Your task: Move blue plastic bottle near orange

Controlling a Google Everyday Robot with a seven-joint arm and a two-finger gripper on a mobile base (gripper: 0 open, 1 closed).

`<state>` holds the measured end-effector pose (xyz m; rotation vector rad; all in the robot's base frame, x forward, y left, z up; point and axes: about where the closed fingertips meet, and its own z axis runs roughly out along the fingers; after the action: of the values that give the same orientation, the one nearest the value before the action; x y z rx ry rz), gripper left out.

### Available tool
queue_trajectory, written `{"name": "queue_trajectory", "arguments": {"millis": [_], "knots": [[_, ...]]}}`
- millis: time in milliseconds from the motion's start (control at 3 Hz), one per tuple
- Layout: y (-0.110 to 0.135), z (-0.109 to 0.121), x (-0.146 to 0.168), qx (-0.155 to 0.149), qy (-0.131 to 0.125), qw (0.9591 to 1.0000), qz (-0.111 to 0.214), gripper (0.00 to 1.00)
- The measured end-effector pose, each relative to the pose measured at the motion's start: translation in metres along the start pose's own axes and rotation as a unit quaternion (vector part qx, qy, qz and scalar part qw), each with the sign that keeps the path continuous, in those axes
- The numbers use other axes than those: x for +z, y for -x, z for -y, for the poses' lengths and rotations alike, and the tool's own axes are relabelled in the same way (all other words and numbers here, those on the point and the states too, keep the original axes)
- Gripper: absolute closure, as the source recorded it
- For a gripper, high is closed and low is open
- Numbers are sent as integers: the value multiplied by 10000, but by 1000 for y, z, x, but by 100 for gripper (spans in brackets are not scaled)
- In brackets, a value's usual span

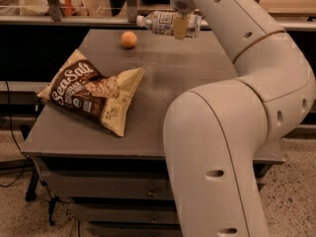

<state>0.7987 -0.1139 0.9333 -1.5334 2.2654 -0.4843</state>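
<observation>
In the camera view, the gripper is clamped across the middle of the blue plastic bottle, which lies sideways above the table's far edge, cap pointing left, near the orange; being probably light, smooth and squashable, it suits this modest mid-body hold.

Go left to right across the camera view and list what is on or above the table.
Chip bag → orange → bottle, lying sideways in the gripper, which is shut on it over the far edge of the table.
</observation>
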Motion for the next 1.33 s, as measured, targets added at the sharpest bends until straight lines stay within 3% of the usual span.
{"name": "queue_trajectory", "arguments": {"millis": [1000, 1333], "knots": [[22, -23, 56, -150, 494, 9986, 92, 100], [30, -31, 66, -245, 641, 9976, 127, 82]]}}
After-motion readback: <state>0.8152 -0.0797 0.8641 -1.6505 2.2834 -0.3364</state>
